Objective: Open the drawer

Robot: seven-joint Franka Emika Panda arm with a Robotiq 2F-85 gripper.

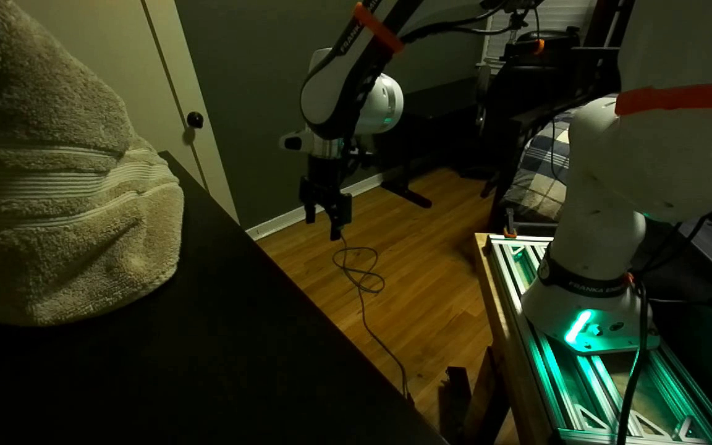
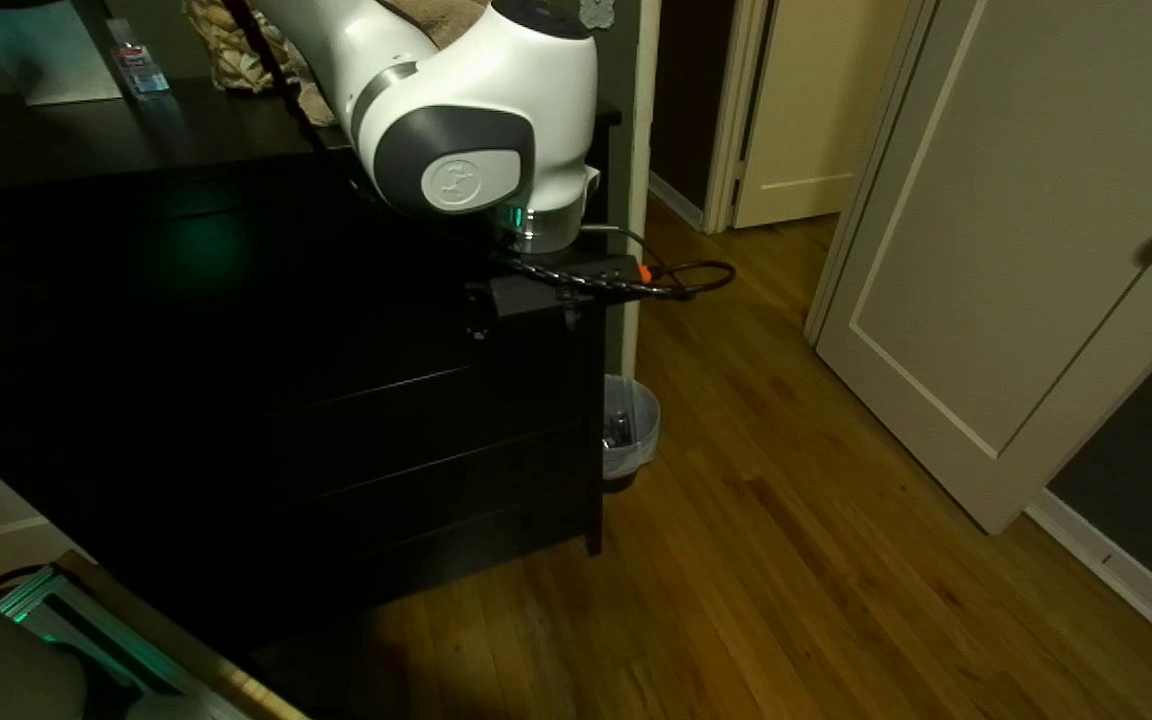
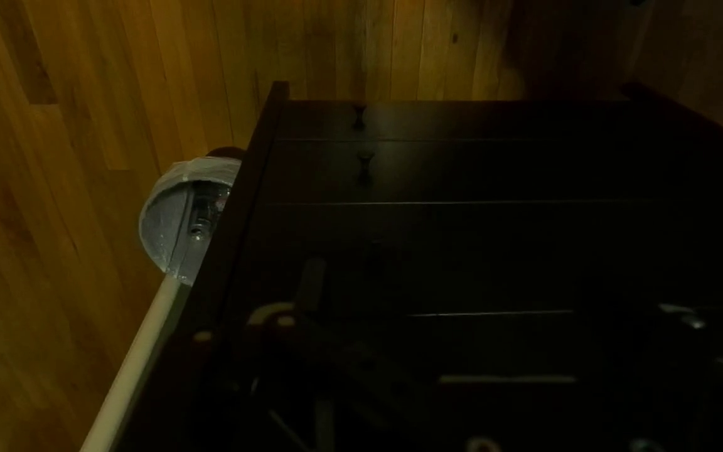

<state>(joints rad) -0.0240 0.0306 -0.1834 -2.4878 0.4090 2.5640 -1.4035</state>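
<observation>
The black dresser [image 2: 406,520] has its drawer fronts facing the arm; thin light lines mark the seams. The drawers look closed, though the upper part is very dark. In the wrist view the dresser front [image 3: 493,169] shows small dark knobs, one on the lowest drawer [image 3: 359,117] and one on the drawer above it [image 3: 365,164]. Higher knobs are lost in the dark. My gripper [image 1: 323,227] points down, open and empty, in front of the dresser and apart from it in an exterior view. Its fingers show dimly and wide apart in the wrist view [image 3: 493,295].
A beige towel [image 1: 84,216] covers something on the dresser top [image 1: 207,352]. A lined trash bin [image 2: 631,430] stands beside the dresser. A white door [image 2: 986,260] is beyond. A sanitizer bottle [image 2: 141,70] stands on the dresser. A thin cable [image 1: 362,303] shows over the wooden floor.
</observation>
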